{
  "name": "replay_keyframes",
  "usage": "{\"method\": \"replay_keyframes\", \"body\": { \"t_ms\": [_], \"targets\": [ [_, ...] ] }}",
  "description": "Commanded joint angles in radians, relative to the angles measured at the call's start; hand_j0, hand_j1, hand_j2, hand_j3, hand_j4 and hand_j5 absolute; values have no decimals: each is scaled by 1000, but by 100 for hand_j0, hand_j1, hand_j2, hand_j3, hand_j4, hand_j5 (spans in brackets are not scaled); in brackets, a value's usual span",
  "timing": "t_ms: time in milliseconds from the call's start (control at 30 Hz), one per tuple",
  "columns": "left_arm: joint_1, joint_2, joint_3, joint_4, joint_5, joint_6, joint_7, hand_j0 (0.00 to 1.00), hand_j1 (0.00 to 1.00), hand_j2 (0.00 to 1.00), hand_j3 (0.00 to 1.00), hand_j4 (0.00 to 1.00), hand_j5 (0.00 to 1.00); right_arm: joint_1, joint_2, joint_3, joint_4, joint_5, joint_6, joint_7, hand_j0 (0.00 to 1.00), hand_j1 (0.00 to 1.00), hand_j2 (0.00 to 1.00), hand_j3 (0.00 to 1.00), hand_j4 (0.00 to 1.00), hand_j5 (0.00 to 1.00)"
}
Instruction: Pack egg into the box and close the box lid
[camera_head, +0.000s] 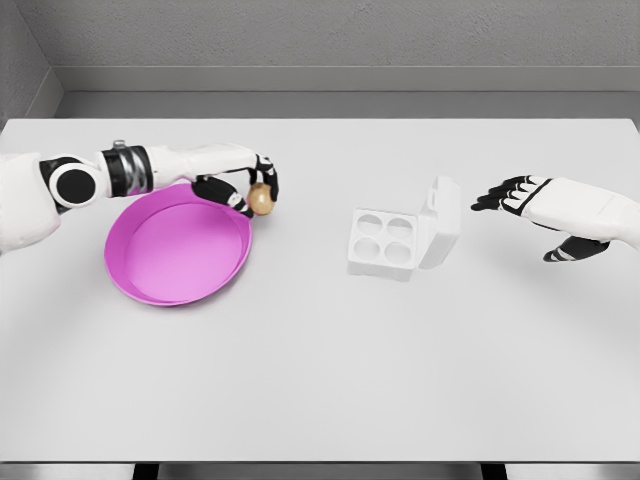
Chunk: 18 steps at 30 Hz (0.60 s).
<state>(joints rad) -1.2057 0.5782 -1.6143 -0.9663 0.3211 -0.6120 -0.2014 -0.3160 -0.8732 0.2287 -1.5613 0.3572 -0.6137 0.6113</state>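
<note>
Egg in hand, folks: the left hand has its dark fingers curled round the brown shell, right at the far right rim of the pink bowl, with the thumb tucked underneath. Over on the other side, the right hand hovers with fingers loosely spread, gripping nothing, just beside the raised lid of the white box. That box sits open with four round cups showing, all vacant, well apart from the egg across bare white table. Now the danger: it looks like a fingertip pinch on a smooth, rounded shell, so any loosening on the carry could see it squirt out and roll off across the table. Coming down off-centre on a cup would leave it perched on the divider. And that waiting right hand sits close enough to nudge the lid early, shutting the egg out or shoving the light box sideways.
</note>
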Motion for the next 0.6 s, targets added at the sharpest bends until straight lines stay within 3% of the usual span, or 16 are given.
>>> {"method": "replay_keyframes", "body": {
  "t_ms": [0, 567],
  "targets": [
    [0, -11, 5, 1, 7, 1, 0, 43, 43, 43, 43, 43, 43, 0, -1, 0, 0, -6, 3, 0, 100, 100, 100, 100, 100, 100],
    [-2, -80, 28, 0, 10, 1, 0, 43, 43, 43, 43, 43, 43, 0, -1, 1, 0, -6, 3, 0, 100, 100, 100, 100, 100, 100]
  ]
}}
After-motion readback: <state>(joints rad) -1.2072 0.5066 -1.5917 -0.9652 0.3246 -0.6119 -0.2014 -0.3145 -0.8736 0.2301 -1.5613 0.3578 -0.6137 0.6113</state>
